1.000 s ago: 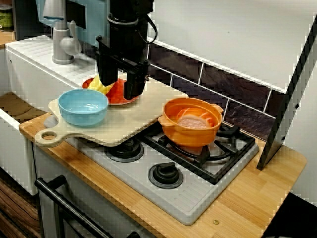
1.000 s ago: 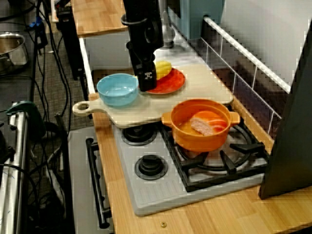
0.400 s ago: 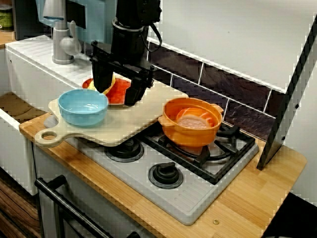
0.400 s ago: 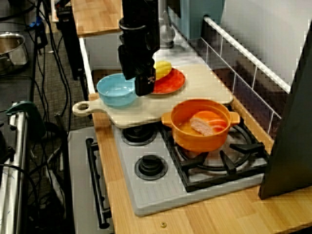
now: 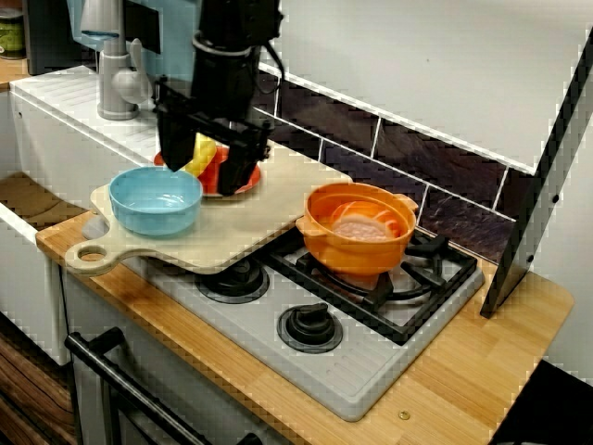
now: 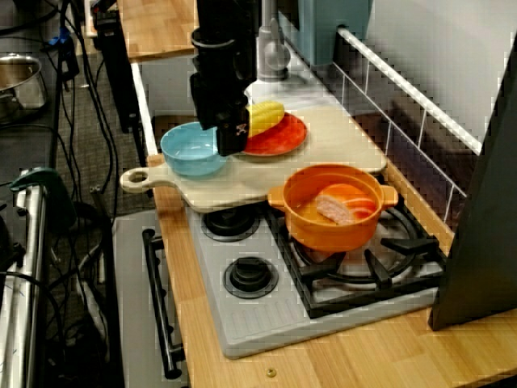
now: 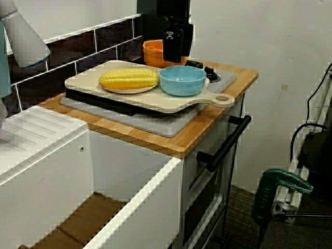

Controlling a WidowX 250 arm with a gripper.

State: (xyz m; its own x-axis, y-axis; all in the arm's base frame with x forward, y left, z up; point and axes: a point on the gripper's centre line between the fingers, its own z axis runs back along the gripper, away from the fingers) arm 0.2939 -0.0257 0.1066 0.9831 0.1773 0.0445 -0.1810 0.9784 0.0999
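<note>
Toy kitchen counter: cutting board bridges burners, flat rest for blue bowl, plate, corn. Gripper hovers over corn's end, claw spread wide, empty.

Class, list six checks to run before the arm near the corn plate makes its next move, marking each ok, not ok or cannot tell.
1. Tool with jaws open: ok.
2. Tool clear of the corn, not touching it: ok.
3. Corn lying on the red plate: ok.
4. Tool centred over the corn: cannot tell.
5. Blue bowl empty: ok.
6. Orange pot well apart from the tool: ok.
</note>
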